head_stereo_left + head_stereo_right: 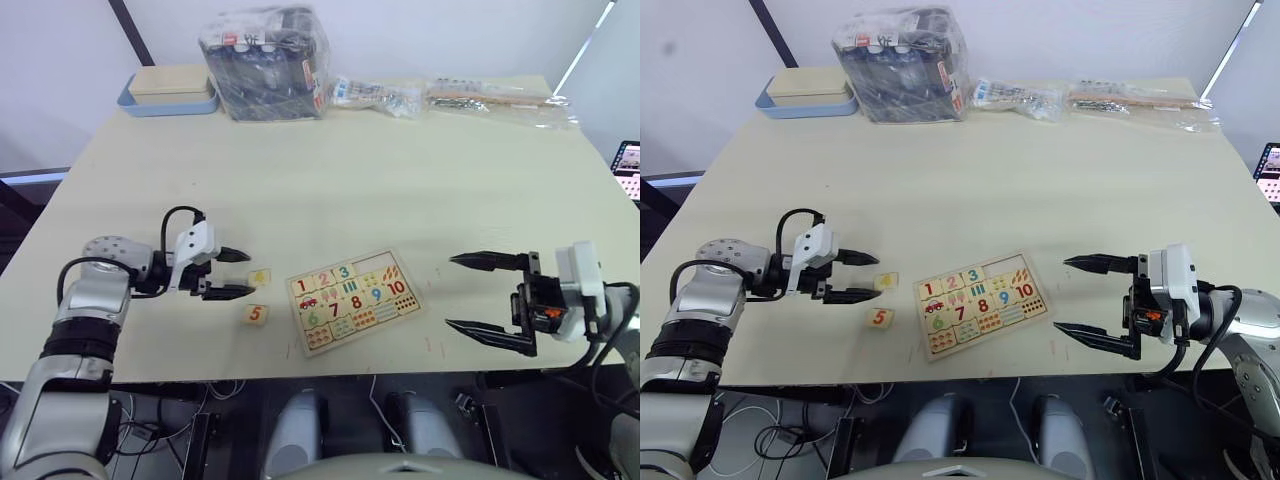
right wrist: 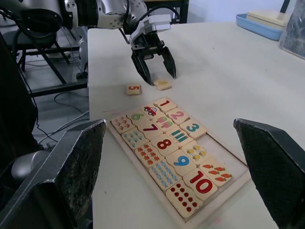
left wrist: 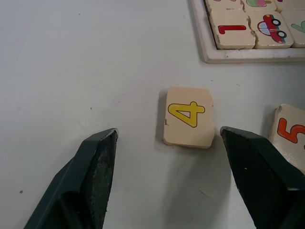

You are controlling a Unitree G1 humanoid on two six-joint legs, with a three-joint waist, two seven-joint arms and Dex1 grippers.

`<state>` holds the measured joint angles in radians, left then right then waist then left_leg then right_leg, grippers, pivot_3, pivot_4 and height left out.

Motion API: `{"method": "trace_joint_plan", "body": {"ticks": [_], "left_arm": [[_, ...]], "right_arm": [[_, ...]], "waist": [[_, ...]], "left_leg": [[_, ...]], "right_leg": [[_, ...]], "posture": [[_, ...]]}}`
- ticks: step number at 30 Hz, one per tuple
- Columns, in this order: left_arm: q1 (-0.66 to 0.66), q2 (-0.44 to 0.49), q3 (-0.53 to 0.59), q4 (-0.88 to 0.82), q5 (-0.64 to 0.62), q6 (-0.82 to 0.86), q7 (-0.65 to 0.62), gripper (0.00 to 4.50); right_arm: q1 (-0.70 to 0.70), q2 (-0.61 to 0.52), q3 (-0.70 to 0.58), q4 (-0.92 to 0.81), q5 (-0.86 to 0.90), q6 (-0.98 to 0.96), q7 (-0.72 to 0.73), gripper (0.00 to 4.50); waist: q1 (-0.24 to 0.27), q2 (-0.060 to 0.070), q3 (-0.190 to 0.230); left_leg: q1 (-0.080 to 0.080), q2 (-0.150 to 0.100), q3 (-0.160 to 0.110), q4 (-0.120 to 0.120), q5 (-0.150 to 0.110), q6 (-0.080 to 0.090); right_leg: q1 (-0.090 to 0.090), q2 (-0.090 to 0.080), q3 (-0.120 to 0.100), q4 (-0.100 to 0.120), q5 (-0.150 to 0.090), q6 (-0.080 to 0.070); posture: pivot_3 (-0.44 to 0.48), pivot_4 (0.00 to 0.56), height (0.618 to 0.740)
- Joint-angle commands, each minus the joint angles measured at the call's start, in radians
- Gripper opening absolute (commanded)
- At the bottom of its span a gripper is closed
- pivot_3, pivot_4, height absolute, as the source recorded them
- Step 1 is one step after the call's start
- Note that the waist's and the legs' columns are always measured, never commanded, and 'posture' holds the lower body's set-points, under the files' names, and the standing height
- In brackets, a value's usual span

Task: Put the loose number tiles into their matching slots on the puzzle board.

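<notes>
left pincer (image 1: 236, 272): jaws spread wide, holding nothing, hovering low over the table (image 1: 400, 170)
right pincer (image 1: 472, 293): also wide apart, empty, well off to the far side of the puzzle board (image 1: 352, 301) from the left pincer
tile 4 (image 3: 188, 117): flat on table, between the left fingertips (image 3: 97, 162) but nearer one; just ahead of the tips in head view
tile 5 (image 1: 256, 314): beside the 4, just outside the left pincer's span, nearer robot
board: beyond both tiles from the left pincer; 1, 2, 3 seated in top row, two slots (image 1: 372, 265) after the 3 looked bare
handling (judgement): small thin wood tile, light, stiff, not fragile; smooth face, prob slides on table when nudged. take by two opposite edges, jaws low, squared to sides
left wrist view adds: the 4's orientation, chipped-looking corner, gap to each finger
right wrist view adds: full board layout, 6–10 row, dot/picture tiles
head views add: both pincers at once, clutter at table's far edge
</notes>
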<state>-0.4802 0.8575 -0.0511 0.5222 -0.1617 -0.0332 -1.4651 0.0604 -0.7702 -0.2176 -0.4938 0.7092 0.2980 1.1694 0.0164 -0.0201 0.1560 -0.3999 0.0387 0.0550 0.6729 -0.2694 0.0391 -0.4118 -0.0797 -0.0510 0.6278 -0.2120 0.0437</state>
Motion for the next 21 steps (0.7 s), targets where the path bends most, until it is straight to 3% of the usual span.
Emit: {"method": "trace_joint_plan", "body": {"ticks": [1, 15, 16, 18, 21], "left_arm": [[-0.002, 0.003, -0.004, -0.039, -0.01, -0.006, -0.021, 2.86], [0.022, -0.002, 0.007, -0.048, -0.011, -0.015, -0.014, 2.86], [0.024, -0.002, 0.007, -0.047, -0.01, -0.017, -0.015, 2.44], [0.027, -0.002, 0.006, -0.047, -0.009, -0.02, -0.016, 2.06], [0.03, 0.003, 0.004, -0.039, -0.003, -0.033, -0.019, 0.95]], "right_arm": [[0.004, -0.006, -0.039, -0.036, 0.008, -0.022, -0.007, 4.5], [-0.003, -0.013, -0.03, -0.017, -0.005, -0.027, 0.0, 4.5], [-0.004, -0.012, -0.028, -0.014, -0.007, -0.028, 0.0, 4.5], [-0.006, -0.011, -0.026, -0.011, -0.01, -0.029, 0.001, 4.5], [-0.004, -0.008, -0.022, -0.01, -0.016, -0.034, 0.001, 4.5]], "waist": [[-0.001, 0.0, 0.0], [-0.001, 0.0, 0.0], [-0.001, 0.0, 0.0], [-0.001, 0.0, 0.0], [-0.001, 0.0, 0.0]], "left_leg": [[0.0, 0.0, 0.0, 0.0, 0.0, 0.0], [0.0, 0.0, 0.0, 0.0, 0.0, 0.0], [0.0, 0.0, 0.0, 0.0, 0.0, 0.0], [0.0, 0.0, 0.0, 0.0, 0.0, 0.0], [0.0, 0.0, 0.0, 0.0, 0.0, 0.0]], "right_leg": [[0.0, 0.0, 0.0, 0.0, 0.0, 0.0], [0.0, 0.0, 0.0, 0.0, 0.0, 0.0], [0.0, 0.0, 0.0, 0.0, 0.0, 0.0], [0.0, 0.0, 0.0, 0.0, 0.0, 0.0], [0.0, 0.0, 0.0, 0.0, 0.0, 0.0]], "posture": [[0.0, 0.15, 0.74], [0.0, 0.15, 0.74], [0.0, 0.15, 0.74], [0.0, 0.15, 0.74], [0.0, 0.15, 0.74]]}}
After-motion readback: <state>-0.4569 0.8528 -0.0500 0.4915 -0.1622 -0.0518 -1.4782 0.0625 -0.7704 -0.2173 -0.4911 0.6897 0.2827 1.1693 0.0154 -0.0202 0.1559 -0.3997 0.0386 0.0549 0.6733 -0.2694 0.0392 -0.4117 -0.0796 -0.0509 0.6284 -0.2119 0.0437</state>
